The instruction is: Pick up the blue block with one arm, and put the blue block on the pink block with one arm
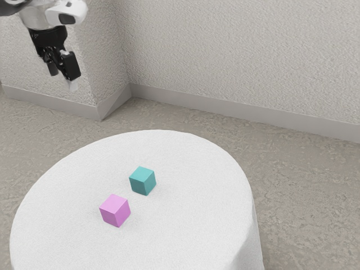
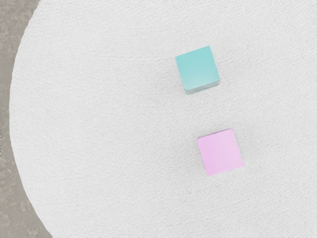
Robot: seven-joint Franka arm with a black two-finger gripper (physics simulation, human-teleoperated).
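A round white table [image 1: 197,163] is seen on a grey floor [image 1: 304,169], in front of a pale wall [image 1: 242,50]. High above the table, at about 10 o'clock from its middle in the exterior view, the black gripper [image 1: 63,73] is held in the air. Its fingers are seen apart and released, and nothing is grasped between them. The blue block [image 1: 142,180], of a blue-green tone, is placed on the table near the middle. The pink block [image 1: 115,210] is found near it but apart, at about 7 o'clock from the blue block. Both blocks are standing flat on the cloth.
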